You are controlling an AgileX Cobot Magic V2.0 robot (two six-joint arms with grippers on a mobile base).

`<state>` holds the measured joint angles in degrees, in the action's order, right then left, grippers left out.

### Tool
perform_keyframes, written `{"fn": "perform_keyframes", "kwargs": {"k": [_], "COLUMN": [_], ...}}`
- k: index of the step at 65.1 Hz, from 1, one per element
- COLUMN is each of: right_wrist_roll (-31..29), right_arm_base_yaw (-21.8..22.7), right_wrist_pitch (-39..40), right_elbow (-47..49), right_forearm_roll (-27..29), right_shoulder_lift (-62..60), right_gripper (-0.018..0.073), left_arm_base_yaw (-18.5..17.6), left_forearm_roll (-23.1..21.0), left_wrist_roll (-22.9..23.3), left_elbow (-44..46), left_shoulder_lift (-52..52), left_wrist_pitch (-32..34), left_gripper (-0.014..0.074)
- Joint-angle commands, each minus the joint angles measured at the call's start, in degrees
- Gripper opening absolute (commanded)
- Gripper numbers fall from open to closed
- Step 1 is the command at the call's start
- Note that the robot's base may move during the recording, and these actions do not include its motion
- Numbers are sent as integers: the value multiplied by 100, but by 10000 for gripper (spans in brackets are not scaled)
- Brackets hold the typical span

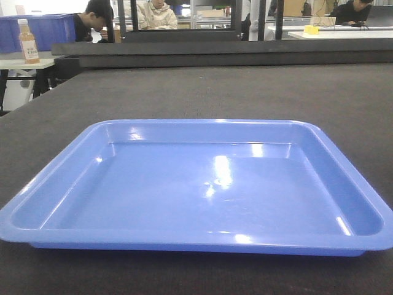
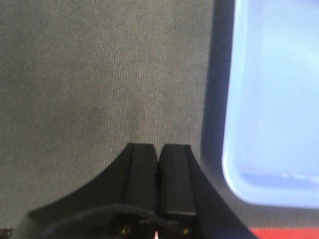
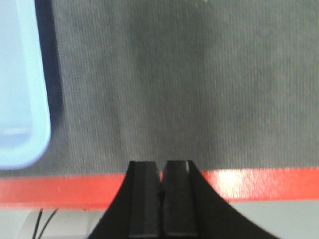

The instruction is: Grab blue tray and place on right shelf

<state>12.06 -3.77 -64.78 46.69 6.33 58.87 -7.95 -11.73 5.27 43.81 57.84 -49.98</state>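
On the dark fabric-covered bench (image 1: 258, 92), the blue tray (image 1: 196, 184) lies flat, open side up. The left pincer (image 2: 158, 149) sits beside the tray's rim, fingers pressed together and holding nothing. The right pincer (image 3: 160, 167), also pressed together, sits over the red edge strip (image 3: 259, 184), apart from the tray's corner.

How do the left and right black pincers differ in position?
The left black pincer has the glossy light-blue plastic tray on its right; the right black pincer has it on its left. The right one's tips cross a red tape strip; the left one's lie over dark tabletop. Both are shut and empty.
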Motion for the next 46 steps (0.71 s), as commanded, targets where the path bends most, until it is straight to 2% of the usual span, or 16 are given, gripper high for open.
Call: {"fn": "perform_keyframes", "kwargs": {"k": [1,6,10,15,20,29,36,46], "right_wrist_roll": [645,1242,1469,1495,1495,1506,1506,1605], "right_arm_base_yaw": [-434,-936,-1285,-1647,-1844,-1863,-1863,-1847], "right_wrist_pitch": [286,302,248,-24,-95,302,565,680], "right_elbow": [466,700,887,1255,1600,2021,2127,2127], "right_forearm_roll": [-361,-757,-986,-1008,-1008,-678,-425,-413], "right_shoulder_lift": [250,568,873,1431,1888,2345,2500,2815], "right_gripper": [57,57,57,57,57,57,57,57], "left_arm_base_yaw": [-277,-662,-952,-1363,-1540,-1610,-1610,-1610], "left_forearm_roll": [276,600,748,760,696,654,654,654], "left_wrist_roll": [595,947,1124,1226,1226,1226,1226,1226], "left_elbow": [310,451,567,808,1123,1775,2196,2530], "left_shoulder_lift": [263,529,705,1081,1459,2134,2543,2844], "left_wrist_pitch": [411,412,412,374,159,-376,-419,-306], "left_gripper": [-42,-42,-42,-42,-42,-41,-42,-43]}}
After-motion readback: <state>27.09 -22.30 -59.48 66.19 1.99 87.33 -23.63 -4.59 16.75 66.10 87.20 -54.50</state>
